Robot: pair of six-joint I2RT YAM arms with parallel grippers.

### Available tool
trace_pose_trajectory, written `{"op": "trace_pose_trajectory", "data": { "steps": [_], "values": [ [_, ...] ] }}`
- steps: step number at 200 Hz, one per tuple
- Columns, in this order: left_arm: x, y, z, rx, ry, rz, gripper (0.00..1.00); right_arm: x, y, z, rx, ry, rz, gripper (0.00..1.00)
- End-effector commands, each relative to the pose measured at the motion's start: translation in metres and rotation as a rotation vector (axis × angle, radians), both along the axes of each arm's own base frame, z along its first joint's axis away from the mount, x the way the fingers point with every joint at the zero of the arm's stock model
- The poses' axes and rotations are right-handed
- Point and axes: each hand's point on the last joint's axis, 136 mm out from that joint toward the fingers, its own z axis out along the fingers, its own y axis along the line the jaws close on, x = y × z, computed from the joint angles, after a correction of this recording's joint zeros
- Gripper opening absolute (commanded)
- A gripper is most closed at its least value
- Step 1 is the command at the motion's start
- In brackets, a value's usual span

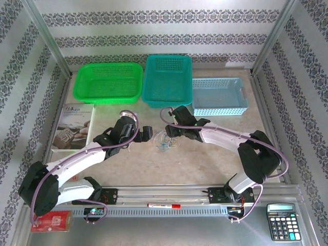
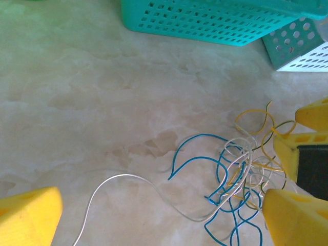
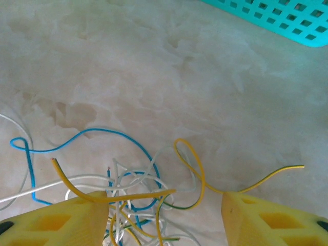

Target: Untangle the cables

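Cables [image 1: 165,144] bunched on the table [image 1: 215,154] between both grippers.
Left gripper [image 2: 164,220] gapes fully, empty; right gripper [image 3: 164,220] stands part-open astride the tangle (nothing pinched), likely so each can seize a separate strand and pull apart.

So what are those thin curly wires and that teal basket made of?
The cables look like thin wire in smooth coloured plastic sleeving, blue, white and yellow-green; they hold springy curls. The teal basket seems moulded plastic: one even colour, slight sheen, regular punched holes.
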Motion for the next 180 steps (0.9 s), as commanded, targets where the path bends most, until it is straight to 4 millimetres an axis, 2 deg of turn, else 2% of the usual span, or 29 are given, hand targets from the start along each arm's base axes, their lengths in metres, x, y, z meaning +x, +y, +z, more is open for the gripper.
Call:
{"op": "trace_pose_trajectory", "data": {
  "steps": [1, 53, 94, 133, 144, 175, 180],
  "values": [
    [0.001, 0.005, 0.001, -0.014, -0.001, 0.023, 1.0, 0.014, 0.008, 0.01, 0.063, -0.011, -0.026, 0.59],
    [0.0, 0.006, -0.002, -0.016, 0.005, 0.024, 1.0, 0.023, 0.018, 0.011, 0.097, -0.002, -0.021, 0.58],
    [0.001, 0.005, -0.002, -0.023, 0.005, 0.022, 1.0, 0.024, 0.029, 0.006, 0.123, 0.025, 0.008, 0.5],
    [0.001, 0.004, -0.001, -0.028, 0.003, 0.021, 1.0, 0.024, 0.031, 0.009, 0.132, 0.021, 0.016, 0.29],
    [0.001, 0.004, -0.001, -0.027, 0.004, 0.021, 1.0, 0.024, 0.03, 0.014, 0.133, 0.009, 0.017, 0.25],
    [0.002, 0.004, -0.001, -0.028, 0.002, 0.021, 1.0, 0.021, 0.027, 0.035, 0.153, -0.031, 0.023, 0.0],
    [0.002, 0.004, -0.001, -0.027, 0.001, 0.02, 1.0, 0.021, 0.026, 0.039, 0.157, -0.038, 0.024, 0.0]
  ]
}}
